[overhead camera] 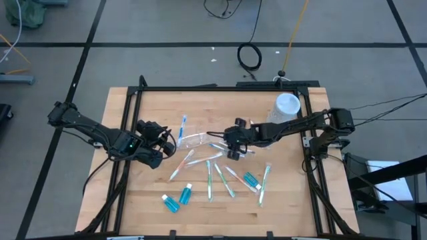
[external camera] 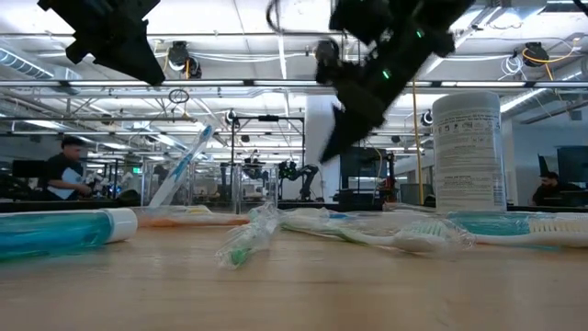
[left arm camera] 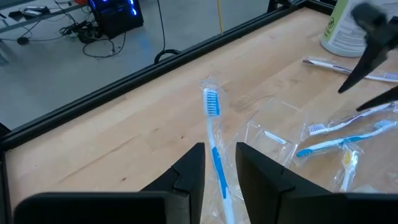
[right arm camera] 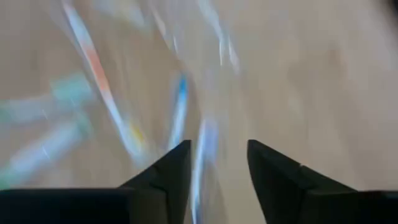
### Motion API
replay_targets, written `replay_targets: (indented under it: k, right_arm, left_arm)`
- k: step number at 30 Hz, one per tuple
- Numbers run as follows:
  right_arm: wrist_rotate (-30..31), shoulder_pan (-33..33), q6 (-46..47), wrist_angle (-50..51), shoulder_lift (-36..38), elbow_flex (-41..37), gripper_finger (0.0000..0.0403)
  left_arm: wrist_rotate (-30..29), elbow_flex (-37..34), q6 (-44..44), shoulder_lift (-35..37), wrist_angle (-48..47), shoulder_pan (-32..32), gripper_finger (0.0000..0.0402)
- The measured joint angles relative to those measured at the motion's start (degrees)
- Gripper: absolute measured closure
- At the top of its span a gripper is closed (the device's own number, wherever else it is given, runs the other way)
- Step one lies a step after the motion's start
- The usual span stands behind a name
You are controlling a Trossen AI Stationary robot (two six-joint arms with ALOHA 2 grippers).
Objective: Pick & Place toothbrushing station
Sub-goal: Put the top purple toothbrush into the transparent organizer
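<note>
A blue-and-white toothbrush (overhead camera: 182, 127) in a clear wrapper stands tilted (external camera: 184, 165), head up toward the far edge. Its lower end is under my left gripper (overhead camera: 170, 139). That gripper hovers above it, open. The handle (left arm camera: 219, 177) shows through the gap between its fingers, apart from them in the low view. The clear cup (overhead camera: 195, 139) lies just to the right. My right gripper (overhead camera: 227, 141) is open and angled down over several wrapped toothbrushes (overhead camera: 215, 170) lying flat mid-table; its wrist view (right arm camera: 219, 155) is blurred. Three teal tubes (overhead camera: 250, 179) (overhead camera: 185, 195) (overhead camera: 170, 202) lie nearer the front.
A tall white lidded container (overhead camera: 287, 107) stands at the far right of the table (external camera: 469, 152). Black frame rails (overhead camera: 220, 87) edge the table. A teal tube (external camera: 64, 230) and crumpled wrappers (external camera: 248, 234) lie near the front. People show in the room behind.
</note>
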State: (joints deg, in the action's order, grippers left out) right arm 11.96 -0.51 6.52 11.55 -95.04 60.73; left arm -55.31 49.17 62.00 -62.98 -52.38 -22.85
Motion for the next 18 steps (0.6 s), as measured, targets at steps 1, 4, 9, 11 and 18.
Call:
replay_targets:
  k: [1, 4, 9, 11, 18]
  right_arm:
    - [-1.4, -0.4, 0.3, -1.2, 0.1, -1.1, 0.0239]
    - [-3.7, -1.1, 2.4, -6.7, 0.3, -5.6, 0.0228]
    - [-7.9, -2.1, 3.6, -18.6, 0.2, -12.8, 0.0229]
    - [-9.0, -2.1, 4.6, -23.4, -1.3, -15.0, 0.0233]
    - [-6.1, -2.8, 4.9, -25.5, -1.5, -18.4, 0.0236]
  left_arm:
    - [0.1, 0.0, 0.0, 0.0, 0.1, 0.0, 0.0309]
    - [0.5, 0.0, 0.0, 0.0, 0.1, 0.0, 0.0309]
    - [1.0, 0.0, -0.2, 0.0, 0.1, 0.0, 0.0309]
    - [1.0, 0.0, -0.2, 0.0, 0.1, 0.0, 0.0309]
    - [1.1, 0.0, -0.2, 0.0, 0.1, 0.0, 0.0309]
